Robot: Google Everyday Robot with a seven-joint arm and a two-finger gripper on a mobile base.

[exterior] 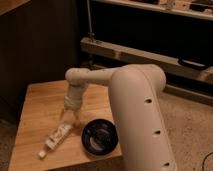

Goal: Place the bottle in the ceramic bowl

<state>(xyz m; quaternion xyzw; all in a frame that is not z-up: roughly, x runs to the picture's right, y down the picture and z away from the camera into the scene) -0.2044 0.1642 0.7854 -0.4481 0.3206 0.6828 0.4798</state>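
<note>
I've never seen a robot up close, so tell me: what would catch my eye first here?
The big white arm fills the right foreground, bending over a wooden table. Its gripper hangs just above a small clear bottle lying on its side near the table's front edge. A glossy black bowl sits just to the right of the bottle.

Smooth cream arm (135, 90) with small dark holes (148, 101); perhaps paler hand (70, 117) over table (40, 100).
</note>
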